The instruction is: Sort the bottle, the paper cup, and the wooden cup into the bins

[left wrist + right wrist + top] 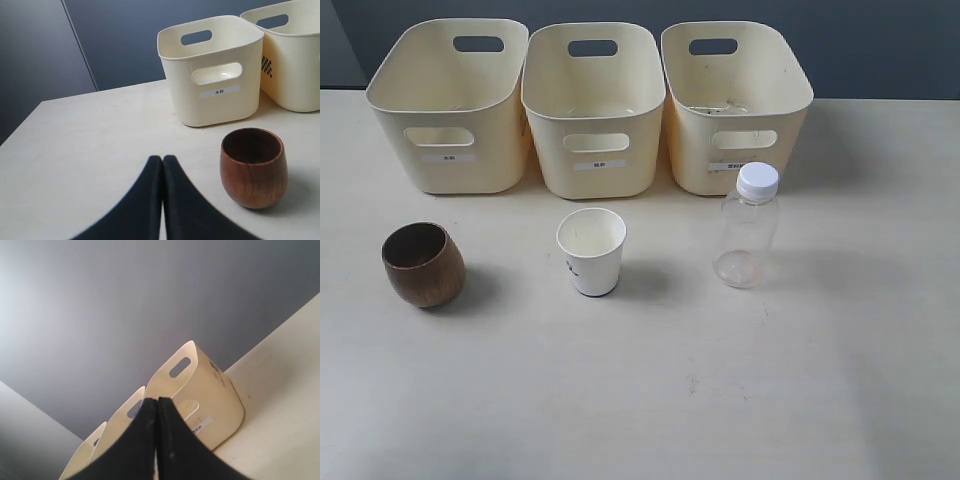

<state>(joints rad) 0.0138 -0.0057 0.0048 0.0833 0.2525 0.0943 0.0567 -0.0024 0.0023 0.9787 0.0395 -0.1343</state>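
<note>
Both our pincers, left pincer [162, 165] and right pincer [157, 407], sit closed and empty. The wooden cup [253, 166] looks stiff and fairly heavy, so we'd pinch its rim. The paper cup [591, 250] probably crushes easily.

I seem to be working at a lab-style test bench — a bare pale tabletop [720, 400] against a plain dark grey wall [880, 40], with three alike labelled cream bins [595, 150] lined up along the far edge — nothing homely about it.
</note>
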